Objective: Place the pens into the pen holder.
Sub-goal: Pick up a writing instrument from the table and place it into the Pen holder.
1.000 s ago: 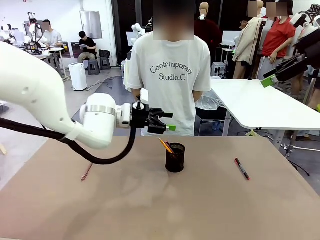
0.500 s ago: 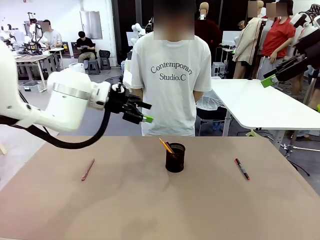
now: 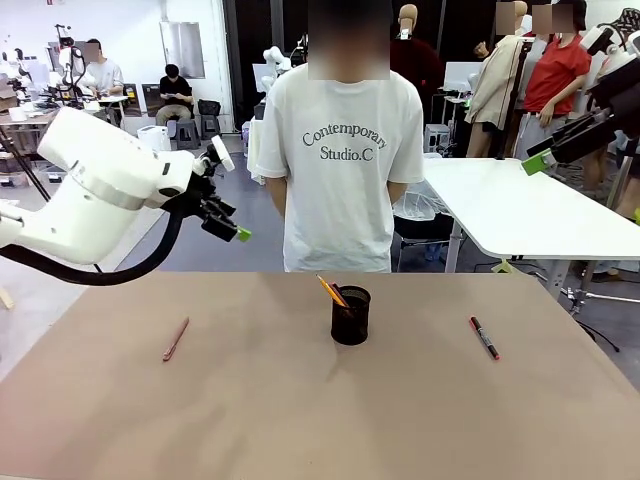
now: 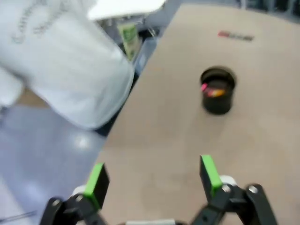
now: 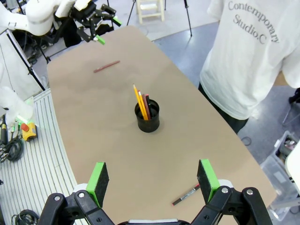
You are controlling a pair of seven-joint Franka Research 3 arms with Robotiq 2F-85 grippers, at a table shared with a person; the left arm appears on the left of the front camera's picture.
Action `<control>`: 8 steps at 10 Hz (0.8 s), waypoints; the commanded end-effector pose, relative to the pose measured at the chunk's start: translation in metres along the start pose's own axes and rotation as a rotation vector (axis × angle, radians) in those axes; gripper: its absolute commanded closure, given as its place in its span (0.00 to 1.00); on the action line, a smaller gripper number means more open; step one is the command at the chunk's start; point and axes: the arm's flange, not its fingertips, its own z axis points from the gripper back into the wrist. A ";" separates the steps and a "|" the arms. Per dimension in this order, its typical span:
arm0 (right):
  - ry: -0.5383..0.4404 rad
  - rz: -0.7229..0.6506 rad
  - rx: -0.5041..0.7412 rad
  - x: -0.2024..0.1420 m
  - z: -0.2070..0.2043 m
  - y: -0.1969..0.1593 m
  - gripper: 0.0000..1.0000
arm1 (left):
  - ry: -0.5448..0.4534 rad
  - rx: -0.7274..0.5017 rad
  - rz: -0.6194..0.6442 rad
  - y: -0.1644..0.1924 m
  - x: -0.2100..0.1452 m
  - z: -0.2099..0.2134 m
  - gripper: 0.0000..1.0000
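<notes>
The black mesh pen holder stands mid-table with a yellow-orange pencil leaning out of it. From above, the pen holder holds two yellow pencils, a reddish pen and a black one. The thin reddish-pink pen lies on the table's left part, and the red-and-black marker lies on the right. My left gripper hangs open and empty, high above the table's far left edge. Its blurred wrist view looks down on the holder. My right gripper is open and empty, high over the marker.
A person in a white T-shirt stands at the table's far edge, hands behind the back. A white table stands behind on the right. The brown tabletop stretches wide around the holder.
My left arm has swung from beside the holder up and away to the left, its gripper open and empty throughout. The pens and the holder have not moved.
</notes>
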 end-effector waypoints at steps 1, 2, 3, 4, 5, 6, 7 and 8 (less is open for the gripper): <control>-0.012 0.006 0.003 0.001 -0.001 0.001 0.00 | 0.145 -0.003 0.121 -0.006 0.006 0.014 0.00; -0.012 0.006 0.003 0.001 -0.001 0.001 0.00 | 0.214 -0.008 0.152 -0.006 0.003 0.017 0.00; -0.012 0.006 0.003 0.001 -0.001 0.001 0.00 | 0.213 -0.006 0.160 -0.007 0.003 0.013 0.00; -0.012 0.006 0.003 0.001 -0.001 0.001 0.00 | 0.089 0.010 0.170 -0.006 0.009 0.006 0.00; -0.012 0.006 0.003 0.001 -0.001 0.001 0.00 | 0.194 0.028 0.131 -0.007 -0.017 0.004 0.00; -0.012 0.006 0.003 0.001 -0.001 0.001 0.00 | 0.194 0.028 0.131 -0.007 -0.017 0.004 0.00; -0.012 0.006 0.003 0.001 -0.001 0.001 0.00 | 0.194 0.028 0.131 -0.007 -0.017 0.004 0.00; -0.012 0.006 0.003 0.001 -0.001 0.001 0.00 | 0.194 0.028 0.131 -0.007 -0.017 0.004 0.00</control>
